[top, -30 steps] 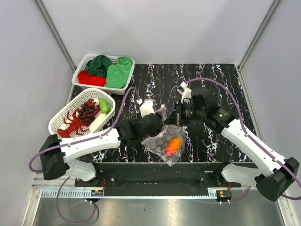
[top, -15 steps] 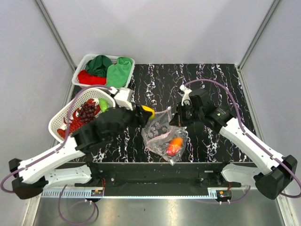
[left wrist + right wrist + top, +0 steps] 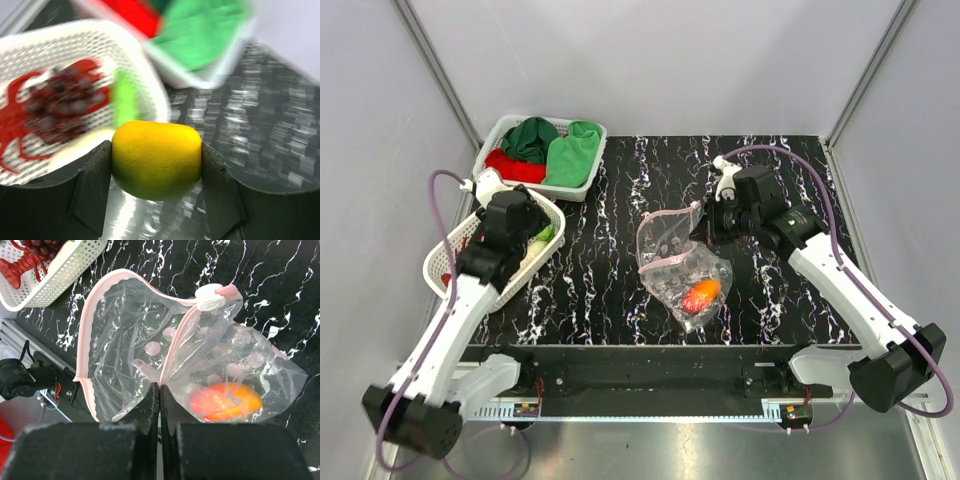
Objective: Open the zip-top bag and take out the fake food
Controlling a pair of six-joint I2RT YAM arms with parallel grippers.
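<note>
The clear zip-top bag [image 3: 678, 262] lies on the black marbled mat, its pink-edged mouth [image 3: 83, 335] wide open. An orange-red fruit [image 3: 226, 401] is inside it, and it also shows in the top view [image 3: 702, 295]. My right gripper [image 3: 160, 390] is shut on the bag's pink edge and holds it up; in the top view it [image 3: 705, 226] is at the bag's far right corner. My left gripper [image 3: 156, 167] is shut on a yellow-green fruit [image 3: 156, 159] over the near rim of the white basket [image 3: 448, 252]. Red lobster [image 3: 15, 125], grapes [image 3: 60, 100], green vegetable [image 3: 125, 97] and white radish [image 3: 80, 145] lie in that basket.
A second white basket [image 3: 485, 160] with folded green and red cloths stands at the back left. The bag's white slider [image 3: 210, 296] sits at the end of the zip. The mat's front edge and the arm mounting rail are just in front of the bag.
My left arm swung left from the bag to over the white basket, carrying the yellow-green fruit. My right gripper kept its hold and drew the bag's edge slightly back and right.
</note>
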